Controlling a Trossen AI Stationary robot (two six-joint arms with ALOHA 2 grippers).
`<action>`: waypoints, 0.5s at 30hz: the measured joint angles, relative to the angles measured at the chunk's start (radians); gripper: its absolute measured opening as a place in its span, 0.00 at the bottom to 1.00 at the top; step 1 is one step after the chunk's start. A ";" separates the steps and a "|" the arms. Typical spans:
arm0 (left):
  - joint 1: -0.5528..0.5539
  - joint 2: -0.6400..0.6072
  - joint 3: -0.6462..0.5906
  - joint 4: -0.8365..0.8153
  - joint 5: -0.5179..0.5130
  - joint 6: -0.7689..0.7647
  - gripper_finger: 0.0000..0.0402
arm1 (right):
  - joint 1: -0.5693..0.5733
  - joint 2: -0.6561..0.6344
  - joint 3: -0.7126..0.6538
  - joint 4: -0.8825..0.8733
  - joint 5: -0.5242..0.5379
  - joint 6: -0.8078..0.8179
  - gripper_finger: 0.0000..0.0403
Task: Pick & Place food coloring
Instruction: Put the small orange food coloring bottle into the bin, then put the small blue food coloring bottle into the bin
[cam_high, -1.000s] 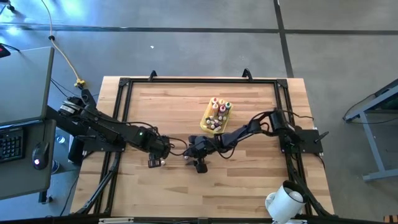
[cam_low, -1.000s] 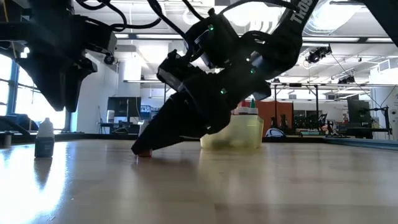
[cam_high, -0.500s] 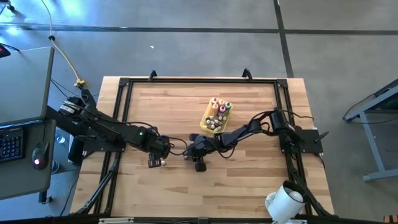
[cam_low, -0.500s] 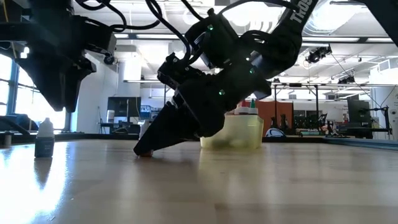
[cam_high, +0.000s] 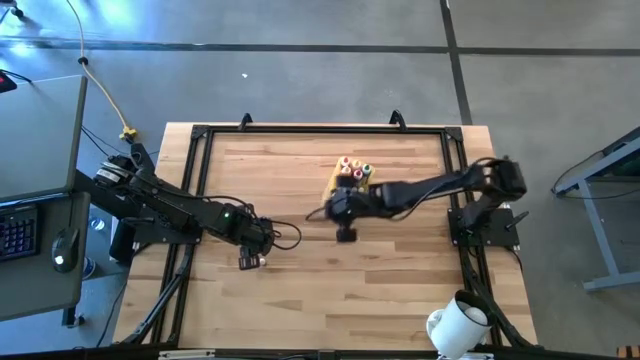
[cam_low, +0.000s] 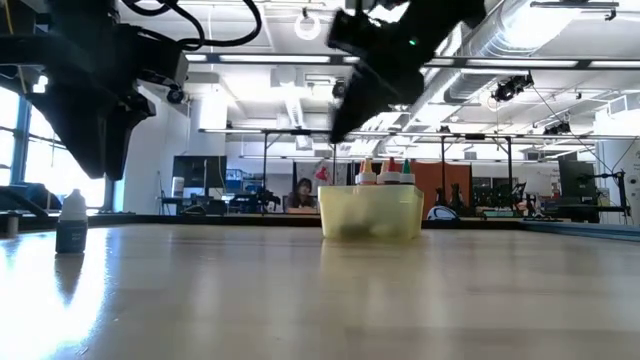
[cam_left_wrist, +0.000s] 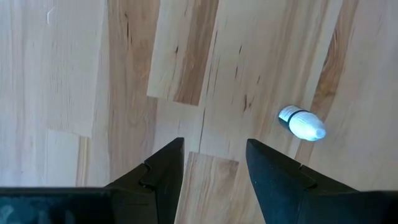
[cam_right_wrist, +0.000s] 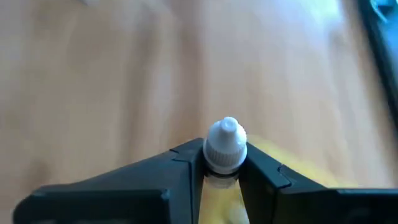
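A food coloring bottle (cam_right_wrist: 226, 144) with a white cap sits between the fingers of my right gripper (cam_right_wrist: 222, 167), which hangs high over the table (cam_high: 300, 300) just in front of the yellow tray (cam_high: 333, 187). The tray holds several upright bottles (cam_high: 352, 168) with red, orange and green caps. My left gripper (cam_left_wrist: 211, 165) hovers open over bare wood at the table's left, pointing down. Another pale bottle (cam_left_wrist: 301, 123) stands on its base (cam_low: 71, 245) beside it, untouched. My right gripper pinches the bottle just below its cap (cam_right_wrist: 219, 167) between its two fingers. The white cap pokes out past the fingertips. The fingers slant down toward the table's left side. The bottle is lifted clear of the table.
A black frame (cam_high: 320, 130) runs around the table top. The tray (cam_low: 371, 212) stands near the table's middle-right. Bare wood spreads along the near side. A white mug-like thing (cam_high: 456, 325) sits at the near right corner.
My right gripper has risen from the table top and swung toward the far right, up beside the tray, tipping more steeply downward. In the low view it has left the table surface and now hangs above the tray's height.
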 joint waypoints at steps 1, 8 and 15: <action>0.000 0.000 0.000 0.001 0.000 0.000 0.42 | -0.015 -0.021 0.000 -0.066 0.035 0.019 0.19; 0.000 0.000 0.000 0.026 -0.001 -0.001 0.42 | -0.141 -0.050 -0.106 -0.117 -0.043 0.131 0.20; 0.000 0.000 0.000 0.051 0.059 -0.024 0.42 | -0.202 -0.049 -0.218 0.031 -0.126 0.094 0.32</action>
